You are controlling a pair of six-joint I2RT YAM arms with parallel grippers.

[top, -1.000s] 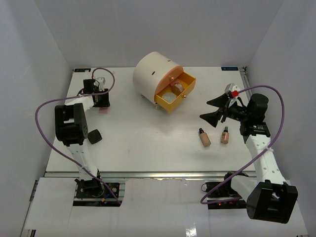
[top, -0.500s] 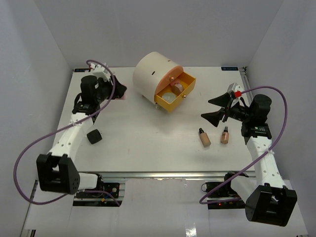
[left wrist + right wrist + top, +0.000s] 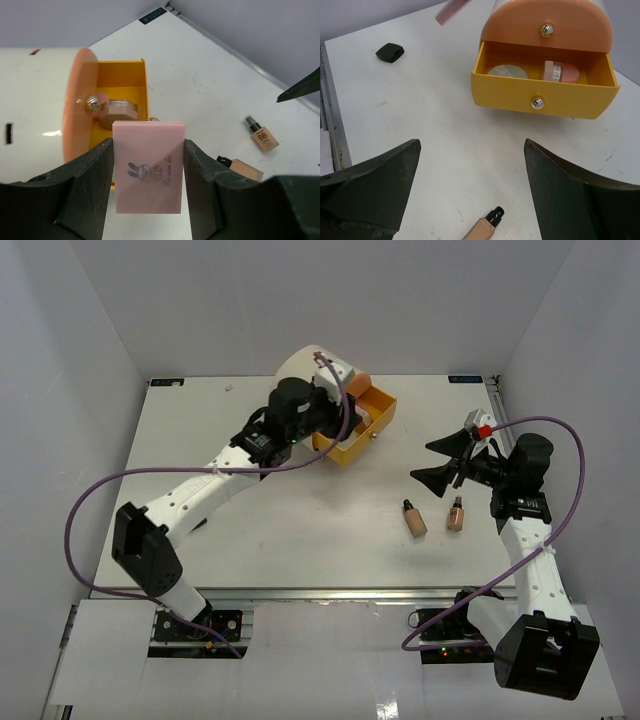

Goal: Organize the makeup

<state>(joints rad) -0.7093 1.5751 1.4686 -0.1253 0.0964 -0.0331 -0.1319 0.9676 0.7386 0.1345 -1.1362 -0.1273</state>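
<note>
left gripper (image 3: 148, 150) clamped on flat pink plastic compact (image 3: 148, 175) by its side edges, probably light, slick; right gripper (image 3: 422, 462) at 3 o'clock gaping, empty

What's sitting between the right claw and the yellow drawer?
Nothing: bare table between right claw and drawer, clear in the top view.

The left arm (image 3: 200, 490) stretches diagonally over the desk (image 3: 300, 530) toward its far middle. The left gripper (image 3: 148, 150) points forward, jaws clamped on the side edges of a pink compact (image 3: 147, 192). The right arm (image 3: 530, 550) stands folded at the right edge, with the right gripper (image 3: 420, 462) aimed leftward, jaws spread wide and empty.
</note>
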